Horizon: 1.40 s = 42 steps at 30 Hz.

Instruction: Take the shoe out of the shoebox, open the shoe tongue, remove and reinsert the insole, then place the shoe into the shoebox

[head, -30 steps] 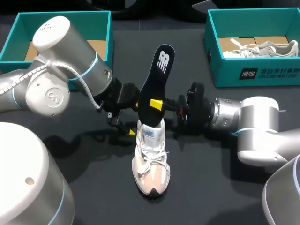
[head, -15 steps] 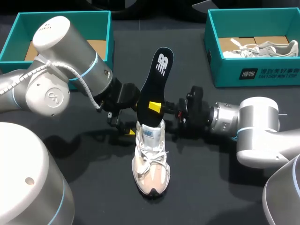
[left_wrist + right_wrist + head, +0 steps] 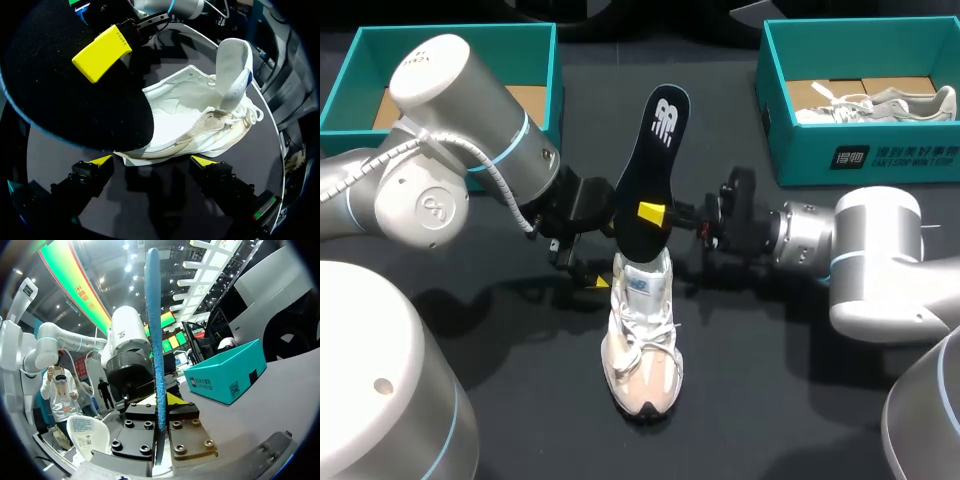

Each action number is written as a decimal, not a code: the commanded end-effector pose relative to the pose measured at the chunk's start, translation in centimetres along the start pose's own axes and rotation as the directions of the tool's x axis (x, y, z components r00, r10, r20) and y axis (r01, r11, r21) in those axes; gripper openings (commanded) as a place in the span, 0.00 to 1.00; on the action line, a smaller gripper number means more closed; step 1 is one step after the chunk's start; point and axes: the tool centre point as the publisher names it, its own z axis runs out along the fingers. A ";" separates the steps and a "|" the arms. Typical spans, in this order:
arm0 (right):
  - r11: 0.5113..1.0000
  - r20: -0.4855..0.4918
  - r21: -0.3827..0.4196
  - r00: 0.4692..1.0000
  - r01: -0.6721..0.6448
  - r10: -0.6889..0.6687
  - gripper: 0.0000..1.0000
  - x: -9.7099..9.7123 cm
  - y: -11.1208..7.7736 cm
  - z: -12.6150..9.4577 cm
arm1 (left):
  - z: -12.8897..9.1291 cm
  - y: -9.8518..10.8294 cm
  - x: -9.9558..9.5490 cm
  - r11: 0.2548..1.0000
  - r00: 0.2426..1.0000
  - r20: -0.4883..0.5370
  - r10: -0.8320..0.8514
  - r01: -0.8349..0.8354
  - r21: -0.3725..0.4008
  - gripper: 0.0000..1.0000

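Right gripper (image 3: 655, 213) was closed on the insole (image 3: 657, 140) in its lower third, one yellow tip flat against the black face. Compared with the frames of a second and half a second before, gripper and insole stood slightly higher. The insole's lower end was at the collar of the shoe (image 3: 642, 340). The shoe had not shifted. It stood on its sole on the desk (image 3: 770, 380), toe towards the robot, well apart from the empty shoebox (image 3: 450, 32) at the rear left.

Left wrist view: left gripper (image 3: 152, 162) was open, its fingers wide apart and just short of the shoe's side. No contact was visible. The tongue (image 3: 232, 70) stood pulled up and the mouth was open. The insole hung over the heel end.

Right wrist view: the insole was seen edge-on, clamped between both fingers.

Assessment: the insole was already out and reinsertion was under way, toe end first, though the lower end appeared not yet inside the collar. Boxing remained outstanding. The shoe appeared unheld and might tip if the insole dragged on the collar.
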 end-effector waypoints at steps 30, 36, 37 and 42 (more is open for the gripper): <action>0.982 0.054 0.030 0.982 -0.185 0.184 0.00 -0.5 -3.5 -1.2 | 0.1 0.0 0.0 1.000 1.000 0.000 0.000 0.000 -0.003 1.00; 0.980 0.029 0.027 0.980 -0.196 0.196 0.00 0.0 -4.6 -1.3 | 0.1 0.0 0.0 1.000 1.000 0.000 0.000 0.000 -0.003 1.00; 0.980 0.025 0.025 0.980 -0.200 0.199 0.00 0.1 -4.8 -1.3 | 0.1 0.0 0.0 1.000 1.000 0.000 0.000 0.000 -0.003 1.00; 0.978 0.021 0.026 0.979 -0.205 0.205 0.00 0.5 -5.4 -1.4 | 0.1 0.0 0.0 1.000 1.000 0.000 0.000 0.000 -0.003 1.00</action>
